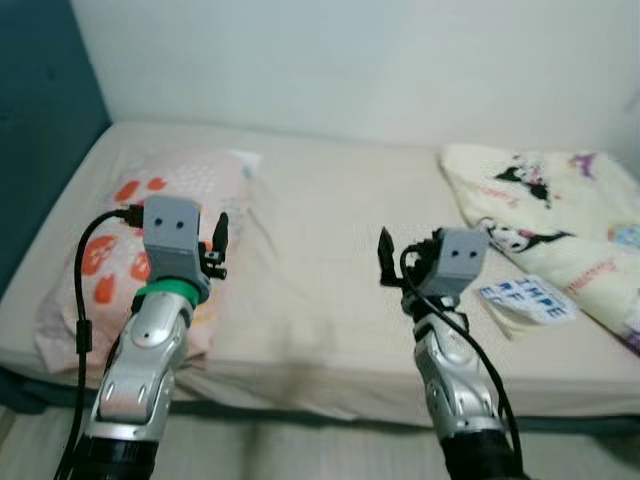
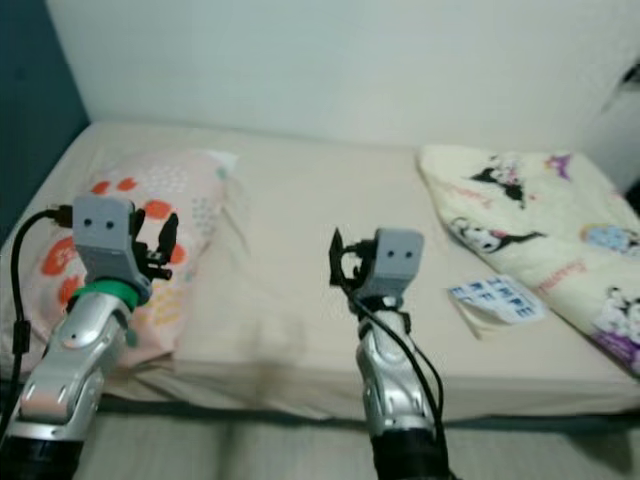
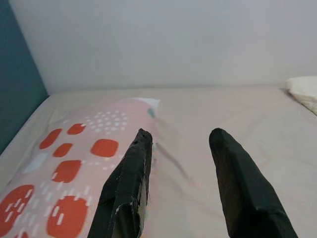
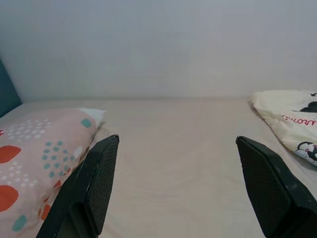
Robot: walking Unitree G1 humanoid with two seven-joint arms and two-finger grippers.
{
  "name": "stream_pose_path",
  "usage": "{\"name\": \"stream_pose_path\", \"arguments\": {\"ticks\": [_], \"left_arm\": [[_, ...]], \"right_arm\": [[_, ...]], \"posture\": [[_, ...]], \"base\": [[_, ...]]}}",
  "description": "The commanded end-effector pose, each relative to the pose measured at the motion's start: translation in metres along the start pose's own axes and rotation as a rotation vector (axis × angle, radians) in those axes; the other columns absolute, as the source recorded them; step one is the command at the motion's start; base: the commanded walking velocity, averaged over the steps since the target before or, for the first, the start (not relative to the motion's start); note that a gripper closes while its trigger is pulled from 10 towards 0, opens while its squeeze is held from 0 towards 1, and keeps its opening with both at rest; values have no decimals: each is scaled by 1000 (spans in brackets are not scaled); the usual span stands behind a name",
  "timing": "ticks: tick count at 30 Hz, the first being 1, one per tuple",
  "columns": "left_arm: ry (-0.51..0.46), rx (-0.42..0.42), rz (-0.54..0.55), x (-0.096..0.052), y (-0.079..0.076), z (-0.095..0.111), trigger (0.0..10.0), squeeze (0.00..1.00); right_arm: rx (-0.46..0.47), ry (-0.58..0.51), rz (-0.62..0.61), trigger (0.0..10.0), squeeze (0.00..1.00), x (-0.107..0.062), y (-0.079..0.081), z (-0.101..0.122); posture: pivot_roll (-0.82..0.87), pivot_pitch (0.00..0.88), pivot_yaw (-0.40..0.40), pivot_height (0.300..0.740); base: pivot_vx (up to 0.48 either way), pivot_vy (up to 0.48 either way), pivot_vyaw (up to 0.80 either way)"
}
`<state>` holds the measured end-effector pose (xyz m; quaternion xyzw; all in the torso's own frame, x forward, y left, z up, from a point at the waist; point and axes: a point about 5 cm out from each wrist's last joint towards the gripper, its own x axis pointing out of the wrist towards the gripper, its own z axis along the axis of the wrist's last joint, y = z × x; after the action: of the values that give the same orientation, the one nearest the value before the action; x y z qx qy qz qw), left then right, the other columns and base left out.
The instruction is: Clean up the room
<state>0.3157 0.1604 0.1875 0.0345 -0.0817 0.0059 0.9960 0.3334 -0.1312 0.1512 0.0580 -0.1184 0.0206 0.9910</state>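
Observation:
A pink pillow (image 1: 140,230) with red and orange spots lies on the left side of the bed (image 1: 330,230). A crumpled cream blanket (image 1: 560,210) printed with cartoon figures covers the right side. A white card with blue letters (image 1: 527,297) rests by the blanket's front edge. My left gripper (image 1: 219,243) is raised over the pillow's right edge, open and holding nothing. In the left wrist view its fingers (image 3: 132,173) point along the pillow (image 3: 69,168). My right gripper (image 1: 386,256) hovers over the bare sheet mid-bed, open wide and holding nothing.
The bed stands against a white wall (image 1: 350,60), with a dark teal wall (image 1: 40,120) on its left. The mattress front edge (image 1: 320,405) runs beneath my arms, and a strip of floor shows below it.

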Motion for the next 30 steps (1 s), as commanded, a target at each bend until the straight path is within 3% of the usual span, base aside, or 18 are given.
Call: {"name": "stream_pose_path", "arguments": {"ticks": [1, 4, 5, 8, 11, 12, 15, 17, 19, 20, 22, 24, 25, 27, 30], "left_arm": [[41, 29, -19, -9, 3, -15, 10000, 0], [49, 35, -27, -11, 3, -18, 10000, 0], [114, 51, -93, -22, -1, -37, 10000, 0], [133, 55, -112, -25, -3, -42, 10000, 0], [304, 50, -220, -51, -6, -84, 10000, 0], [304, 50, -220, -51, -6, -84, 10000, 0], [466, 103, -257, -78, 0, -127, 10000, 0], [466, 103, -257, -78, 0, -127, 10000, 0], [631, 194, -251, -107, 7, -169, 10000, 0], [631, 194, -251, -107, 7, -169, 10000, 0], [825, 225, -209, -142, 16, -207, 10000, 0], [986, 132, -143, -169, 19, -229, 10000, 0], [986, 132, -143, -169, 19, -229, 10000, 0], [1046, 50, -123, -180, 17, -236, 10000, 0], [991, 57, -155, -174, 15, -232, 10000, 0]], "right_arm": [[25, 60, 13, 10000, 0, -6, 1, -14], [32, 71, 15, 10000, 0, -6, 1, -16], [53, 145, 59, 10000, 0, -14, 2, -34], [60, 167, 71, 10000, 0, -17, 2, -39], [132, 351, 108, 10000, 0, -38, -1, -77], [132, 351, 108, 10000, 0, -38, -1, -77], [118, 504, 99, 10000, 0, -62, -10, -109], [118, 504, 99, 10000, 0, -62, -10, -109], [49, 639, 96, 10000, 0, -88, -21, -133], [49, 639, 96, 10000, 0, -88, -21, -133], [0, 789, 87, 10000, 0, -117, -30, -154], [-26, 914, 85, 10000, 0, -142, -36, -167], [-26, 914, 85, 10000, 0, -142, -36, -167], [-18, 978, 77, 10000, 0, -157, -38, -174], [-25, 999, 80, 10000, 0, -166, -41, -176]], "posture": [[74, 34, -39, 740], [74, 34, -39, 740], [73, 30, -40, 740], [73, 30, -40, 740], [77, 20, -47, 740], [77, 20, -47, 740], [80, 14, -52, 740], [80, 14, -52, 740], [78, 9, -53, 740], [78, 9, -53, 740], [69, 2, -57, 740], [69, 0, -66, 740], [69, 0, -66, 740], [59, 0, -65, 740], [61, 0, -63, 740]], "base": [[0, 0, 0], [0, 0, 0], [0, 0, 0], [0, 0, 0], [0, 0, 0], [0, 0, 0], [0, 0, 0], [0, 0, 0], [0, 0, 0], [0, 0, 0], [0, 0, 0], [0, 0, 0], [0, 0, 0], [0, 0, 0], [0, 0, 0]]}}
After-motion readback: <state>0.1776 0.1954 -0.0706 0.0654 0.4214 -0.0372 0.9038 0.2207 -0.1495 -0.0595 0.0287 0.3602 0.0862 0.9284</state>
